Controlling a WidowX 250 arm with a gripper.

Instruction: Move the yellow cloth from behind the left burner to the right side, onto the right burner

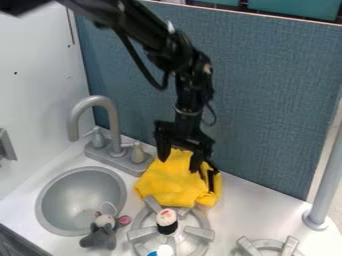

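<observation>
The black gripper (180, 159) hangs over the back of the counter, right of the faucet. Its fingers stand apart, one at the left and one at the right of the raised upper part of a crumpled yellow cloth (167, 182). The cloth lies bunched behind the near burner, against its back edge. A narrow dark piece shows at the cloth's right side; what it belongs to I cannot tell.
A round grey sink (67, 192) lies at left, with a grey faucet (110, 120) behind it and a plush mouse (100, 235) at its rim. A white-and-black toy (166, 221) stands on the near burner (200, 232). Another burner (267, 246) and a grey post (325, 195) are at right.
</observation>
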